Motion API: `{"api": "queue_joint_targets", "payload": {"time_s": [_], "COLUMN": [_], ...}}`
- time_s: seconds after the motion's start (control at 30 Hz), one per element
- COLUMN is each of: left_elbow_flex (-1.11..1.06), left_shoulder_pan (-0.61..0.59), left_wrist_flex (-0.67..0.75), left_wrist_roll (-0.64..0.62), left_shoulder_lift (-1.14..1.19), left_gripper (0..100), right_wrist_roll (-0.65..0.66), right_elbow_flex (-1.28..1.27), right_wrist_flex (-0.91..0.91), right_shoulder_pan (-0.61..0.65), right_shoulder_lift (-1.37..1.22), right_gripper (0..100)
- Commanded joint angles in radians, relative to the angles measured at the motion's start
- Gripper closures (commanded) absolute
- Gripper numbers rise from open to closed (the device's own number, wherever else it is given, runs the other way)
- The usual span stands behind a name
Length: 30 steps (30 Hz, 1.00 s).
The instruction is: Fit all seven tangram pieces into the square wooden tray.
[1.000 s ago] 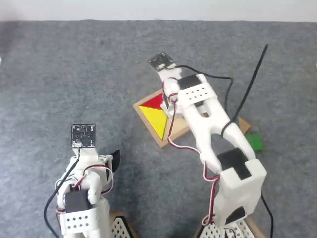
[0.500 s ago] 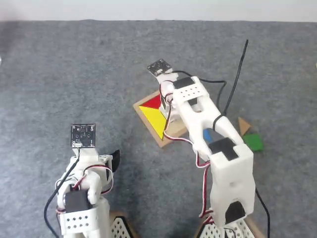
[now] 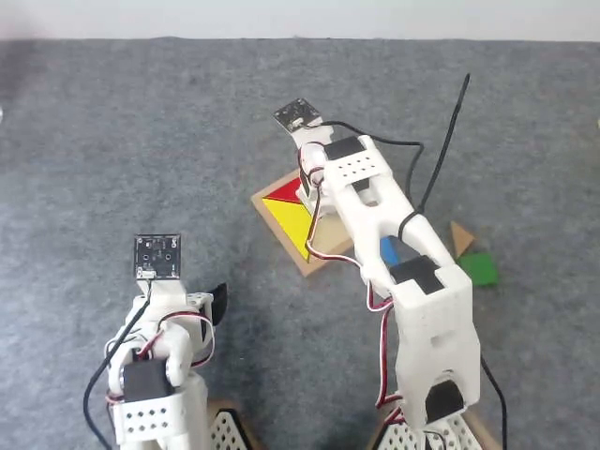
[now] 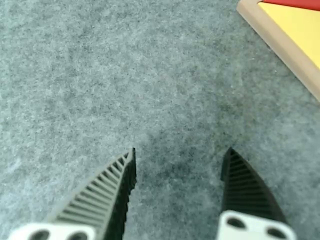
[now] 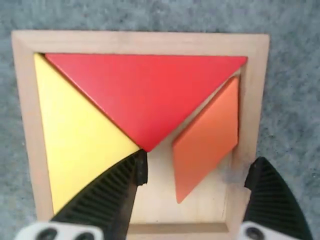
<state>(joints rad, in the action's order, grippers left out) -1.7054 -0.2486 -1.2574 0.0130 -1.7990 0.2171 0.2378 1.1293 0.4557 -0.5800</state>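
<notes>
The square wooden tray (image 5: 252, 90) holds a big red triangle (image 5: 145, 95), a big yellow triangle (image 5: 75, 145) and an orange parallelogram (image 5: 207, 140) lying flat along one side. My right gripper (image 5: 197, 170) hovers open just above the tray, its fingers either side of the orange piece's lower end. In the high view the right arm covers most of the tray (image 3: 277, 234). A blue piece (image 3: 389, 251), a green piece (image 3: 483, 270) and a small tan triangle (image 3: 459, 236) lie on the mat right of the tray. My left gripper (image 4: 180, 155) is open over bare mat.
Grey carpet (image 3: 141, 141) covers the table. The tray's corner (image 4: 272, 32) with the yellow piece (image 4: 300, 25) lies ahead of the left gripper. The left arm (image 3: 159, 356) sits low at the near left. Black cables (image 3: 441, 159) trail from the right arm.
The right arm has swung left and reached slightly farther over the tray, uncovering the blue piece beside it. The left arm has stayed still.
</notes>
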Motion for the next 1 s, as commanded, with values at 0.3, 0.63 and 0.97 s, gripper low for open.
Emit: {"api": "queue_joint_targets", "payload": {"time_s": [0.3,0.63,0.97], "left_elbow_flex": [0.022,0.022,0.022], "left_shoulder_pan": [0.000,0.000,0.000], "left_wrist_flex": [-0.005,-0.005,-0.005], "left_wrist_roll": [-0.008,-0.008,-0.008], "left_shoulder_lift": [-0.021,-0.021,-0.021], "left_gripper": [73,73,73], "right_wrist_roll": [-0.140,-0.120,-0.126], "right_elbow_flex": [0.002,-0.048,-0.043], "right_wrist_flex": [0.071,0.007,-0.015], "right_shoulder_pan": [-0.068,-0.035,-0.053], "right_shoulder_lift": [0.194,0.101,0.031], "right_gripper": [68.0,68.0,68.0]}}
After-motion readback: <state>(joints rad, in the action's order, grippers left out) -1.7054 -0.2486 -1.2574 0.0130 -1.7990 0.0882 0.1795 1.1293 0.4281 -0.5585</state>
